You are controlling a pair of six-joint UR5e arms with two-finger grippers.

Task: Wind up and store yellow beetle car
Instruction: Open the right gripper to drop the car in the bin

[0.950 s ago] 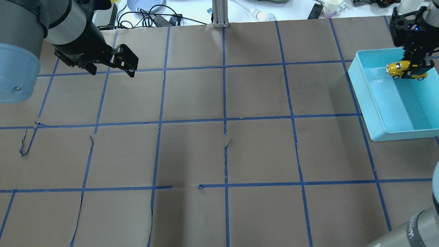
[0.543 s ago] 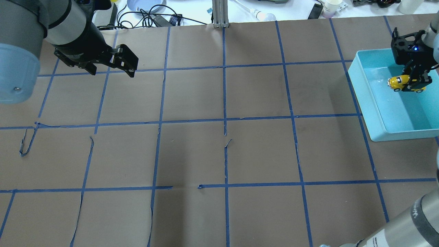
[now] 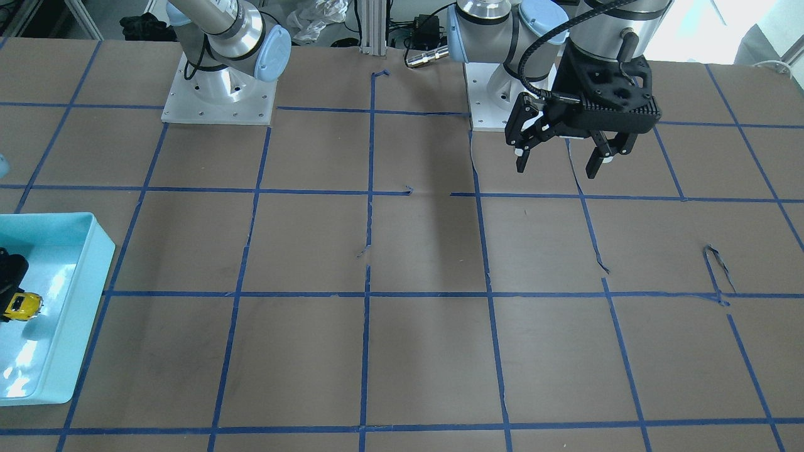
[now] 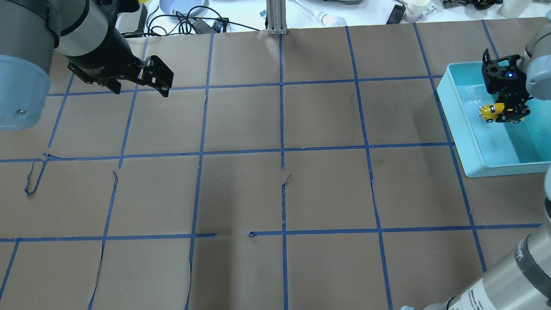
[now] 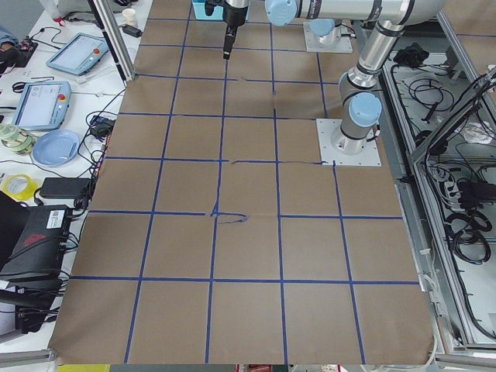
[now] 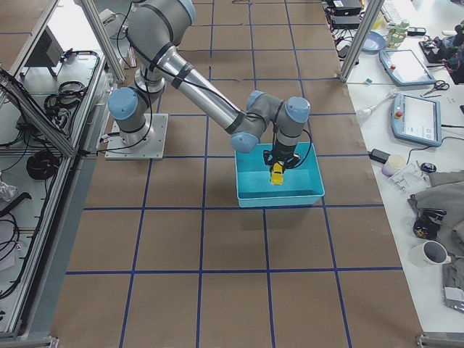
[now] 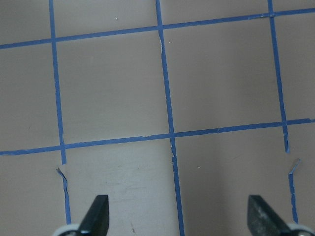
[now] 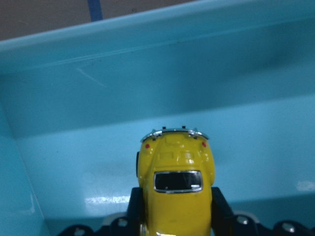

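The yellow beetle car (image 4: 494,113) is held in my right gripper (image 4: 507,113), which is shut on it low inside the light blue bin (image 4: 456,116). In the right wrist view the car (image 8: 175,182) sits between the black fingers, just above the bin floor (image 8: 98,162). It also shows in the front view (image 3: 22,306) and the right side view (image 6: 278,172). My left gripper (image 4: 161,82) is open and empty above the table's far left; its fingertips (image 7: 96,212) stand wide apart over bare paper.
The table is brown paper with a blue tape grid (image 4: 282,150). The bin stands at the table's right edge. Cables, a plate and cups (image 4: 415,8) lie beyond the far edge. Peeled tape curls (image 4: 32,181) at the left.
My right gripper has moved down and toward the bin's left wall with the car, lower into the bin. The left arm has not moved.
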